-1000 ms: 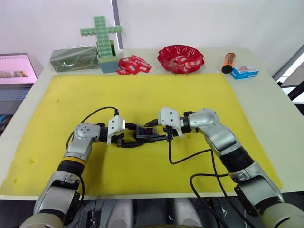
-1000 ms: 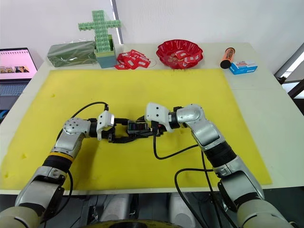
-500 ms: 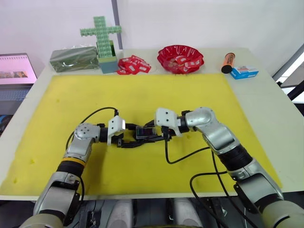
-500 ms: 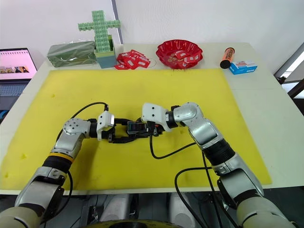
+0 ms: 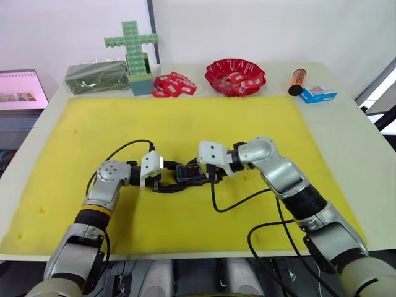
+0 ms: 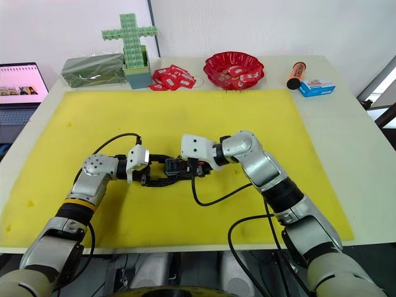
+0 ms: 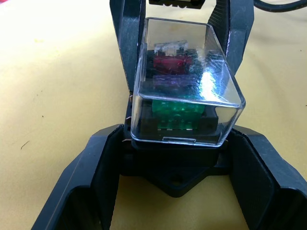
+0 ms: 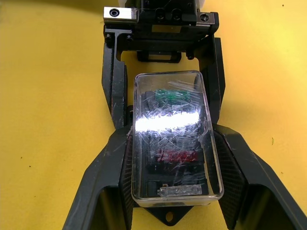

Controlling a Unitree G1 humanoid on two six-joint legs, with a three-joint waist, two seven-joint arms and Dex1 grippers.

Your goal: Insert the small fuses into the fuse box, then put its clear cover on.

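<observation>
The yellow foam mat (image 5: 185,124) on the bench is soft, so pressing may tilt the assembly. At mid-mat, the left end effector (image 5: 179,180) is clenched on the fuse box (image 7: 177,165), a black block, and the right end effector on its clear cover. A skewed clear cover (image 8: 172,129), glossy and scratched, could jam. Green, purplish and red small fuses (image 7: 175,108) are seen seated beneath it.

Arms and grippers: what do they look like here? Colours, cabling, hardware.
Both arms are silver-grey metal with black joint sections. The left arm has an orange-yellow ring below the wrist. Each wrist carries a white housing, and a loose black cable loops off each one. The left gripper and right gripper have two matte black fingers each; a silver bar with screws spans the left one's base.
</observation>
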